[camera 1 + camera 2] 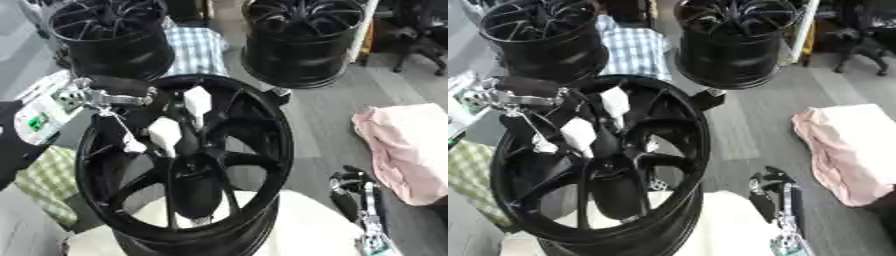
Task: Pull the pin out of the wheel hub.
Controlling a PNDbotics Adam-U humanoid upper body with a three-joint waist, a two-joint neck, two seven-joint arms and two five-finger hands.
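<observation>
Looking for the pin first: two white hex-headed pegs stand among the dark spokes near the wheel's centre (278, 135). Judging from the task, probably one of these, below and to the right of the left hand (164, 134). If so, likely standing along the wheel's own axis, long axis pointing out of the open face, up and toward the head, slightly tilted with the wheel. Worded as a guess only.

Reaching in from the left over the upper rim, with dark fingers over the upper spokes, pinching nothing that shows. Clearly the nearer hand, already over the wheel, needing only to come down and inward to the centre, then to draw back out along that axis.

Resting idle at the lower right, beside the rim: right hand (350, 192), fingers up and relaxed, holding nothing, well apart from the centre.

Sitting tilted on a white stand (306, 230). Farther out: two more black wheels (109, 37) behind, a checked cloth (197, 47) between them, a pink cloth (407, 150) off to the right
</observation>
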